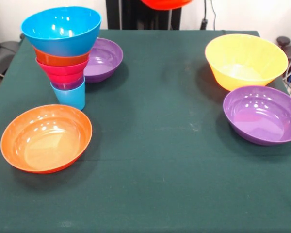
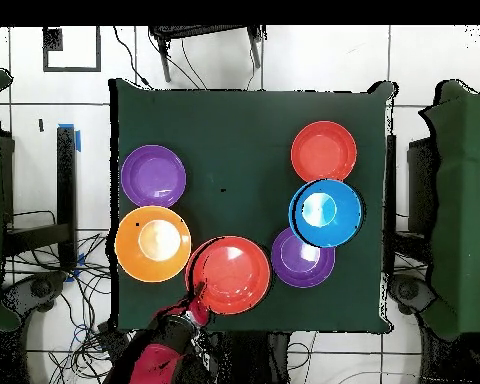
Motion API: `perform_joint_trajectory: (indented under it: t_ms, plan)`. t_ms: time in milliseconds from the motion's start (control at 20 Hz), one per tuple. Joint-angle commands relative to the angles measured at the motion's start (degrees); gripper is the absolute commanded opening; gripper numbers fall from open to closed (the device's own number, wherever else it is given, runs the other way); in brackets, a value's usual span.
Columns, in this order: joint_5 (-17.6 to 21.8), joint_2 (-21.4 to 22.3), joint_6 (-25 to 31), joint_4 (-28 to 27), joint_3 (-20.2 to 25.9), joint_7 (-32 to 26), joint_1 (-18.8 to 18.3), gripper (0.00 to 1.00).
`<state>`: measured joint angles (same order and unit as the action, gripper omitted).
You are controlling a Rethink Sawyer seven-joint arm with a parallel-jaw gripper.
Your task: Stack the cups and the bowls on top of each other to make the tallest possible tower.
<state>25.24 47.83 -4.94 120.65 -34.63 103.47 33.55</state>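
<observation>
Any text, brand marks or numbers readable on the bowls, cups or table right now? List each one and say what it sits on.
None: no readable text, label, brand or number in either view.
Tower: plain glossy plastic, no marks showing.
Loose bowls, such as the yellow bowl: plain, no marks.
Green table cloth: only faint pale smudges, not writing.
</observation>
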Motion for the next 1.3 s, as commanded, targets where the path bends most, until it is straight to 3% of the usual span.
perform_joint_trajectory:
  t_ms: [50,300,800,1300]
  plan:
    - [-0.55,-4.27,7.83,-5.32,-2.15,4.20,0.95,0.00]
    - [1.78,-3.48,8.63,-6.53,-1.59,2.44,-1.08,0.00]
    - [2.88,-2.49,13.40,-8.78,-0.63,0.17,-1.41,0.00]
    - [6.57,0.33,16.28,-10.38,3.04,-3.50,-5.90,0.00]
